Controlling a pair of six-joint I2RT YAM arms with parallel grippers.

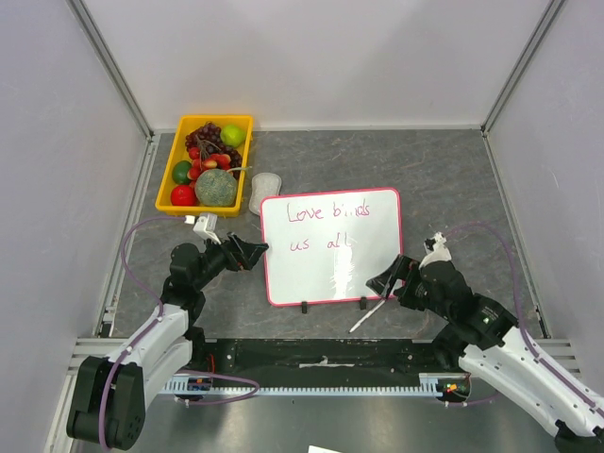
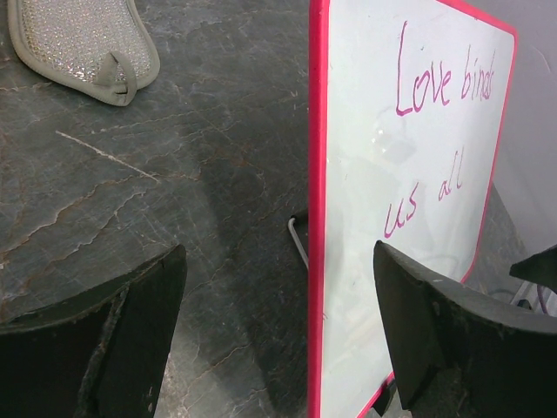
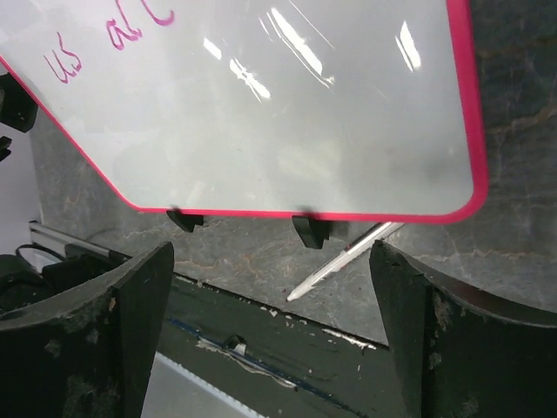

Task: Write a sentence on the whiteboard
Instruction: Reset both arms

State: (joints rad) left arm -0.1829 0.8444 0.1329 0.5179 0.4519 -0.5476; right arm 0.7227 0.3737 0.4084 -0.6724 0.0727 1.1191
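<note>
The whiteboard (image 1: 330, 247) with a pink-red frame and two black feet stands on the dark table; it also shows in the left wrist view (image 2: 409, 226) and the right wrist view (image 3: 261, 113). The sentence (image 1: 326, 225) in pink cursive reads "Love binds us all" in two lines. My left gripper (image 1: 253, 253) is open at the board's left edge, jaws on either side of the frame (image 2: 317, 261). My right gripper (image 1: 392, 278) is open and empty near the board's lower right corner. A white marker (image 1: 368, 316) lies on the table below the board, beneath my open right jaws (image 3: 344, 261).
A yellow bin (image 1: 171, 179) of toy fruit stands at the back left. A grey sponge-like eraser (image 1: 266, 192) lies beside it, above the board. The table's near edge with a black rail (image 1: 321, 363) runs just below the marker.
</note>
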